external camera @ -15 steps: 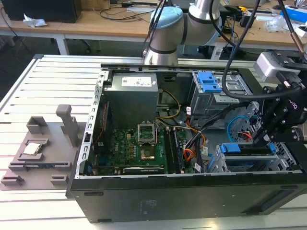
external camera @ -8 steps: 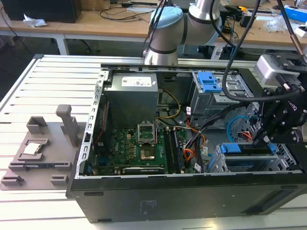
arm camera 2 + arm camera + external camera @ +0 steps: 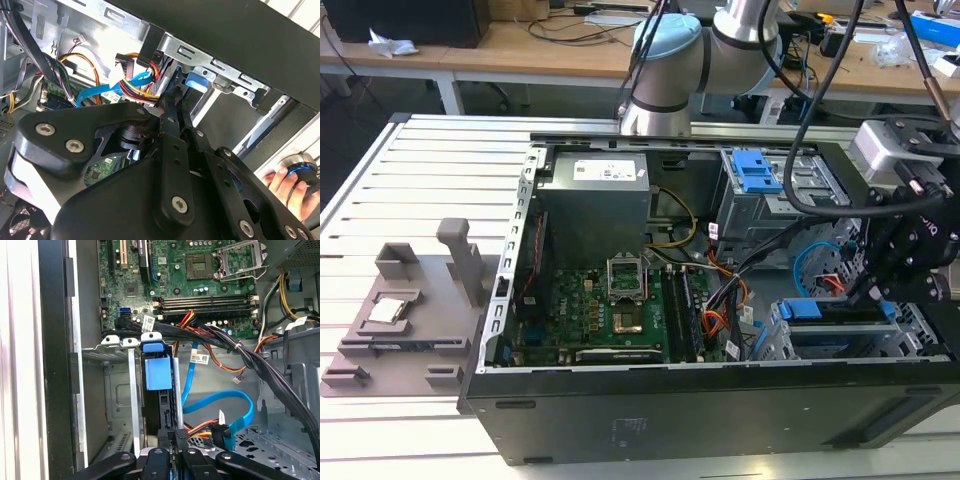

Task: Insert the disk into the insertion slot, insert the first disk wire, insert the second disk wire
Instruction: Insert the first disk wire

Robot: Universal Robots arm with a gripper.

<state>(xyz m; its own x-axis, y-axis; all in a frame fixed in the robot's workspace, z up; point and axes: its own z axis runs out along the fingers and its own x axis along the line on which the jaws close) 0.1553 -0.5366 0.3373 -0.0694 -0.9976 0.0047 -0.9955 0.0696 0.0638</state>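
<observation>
Jaws are seen in the exterior view lowered at that view's right end of one open computer case (image 3: 670, 410), which is stood on a slatted worktop (image 3: 380, 200); their gap is hidden there. Just below them the disk (image 3: 835, 330) is seated in the insertion slot (image 3: 772, 345). One blue latch (image 3: 758, 170) is carried by a taller cage farther back, and one white label (image 3: 610, 172) is borne by the power supply, its print too small to tell.

In the second wrist view the fingertips (image 3: 170, 107) are drawn together, almost touching, just beside the disk's blue carrier (image 3: 196, 81); whether anything is pinched cannot be told. One hand (image 3: 285, 185) is laid on a knob (image 3: 300, 167).

In the first wrist view the disk is seen end-on inside the slot. One blue flat cable (image 3: 235, 400) and one bundle of orange and yellow wires (image 3: 197, 427) are looped near the jaws.
</observation>
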